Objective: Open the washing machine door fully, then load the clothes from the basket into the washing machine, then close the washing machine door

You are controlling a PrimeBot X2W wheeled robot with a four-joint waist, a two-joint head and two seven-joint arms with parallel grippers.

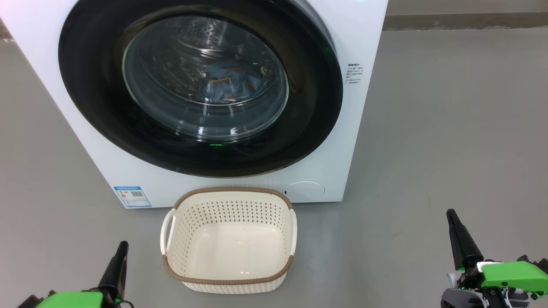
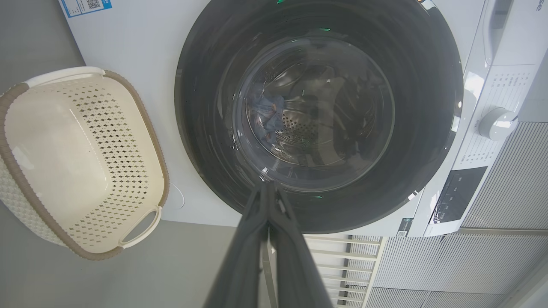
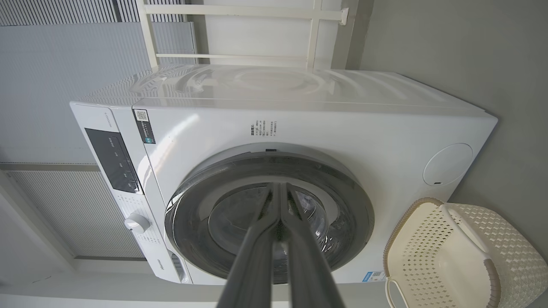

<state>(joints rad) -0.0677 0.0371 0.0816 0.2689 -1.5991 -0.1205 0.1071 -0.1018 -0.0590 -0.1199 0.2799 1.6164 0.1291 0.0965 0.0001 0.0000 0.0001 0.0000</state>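
The washing machine (image 1: 364, 42) stands on the grey floor (image 1: 428, 149) with the washing machine door (image 1: 85, 85) shut flat against its front. The clothes (image 1: 231, 85) lie inside the drum, blue behind the glass. The basket (image 1: 231, 190) sits just before the machine, its bare bottom showing. The left gripper (image 1: 123, 246) and right gripper (image 1: 451, 215) hang low on either side, fingers pressed together, holding nothing.

I took it for a plain laundry room: a white front-loading washing machine (image 1: 351, 128) stood at my twelve o'clock on a smooth grey floor (image 1: 449, 128), a cream laundry basket (image 1: 233, 285) at its six o'clock, pale slatted wall panels (image 3: 51, 55) and a white frame (image 3: 239, 13) behind it.
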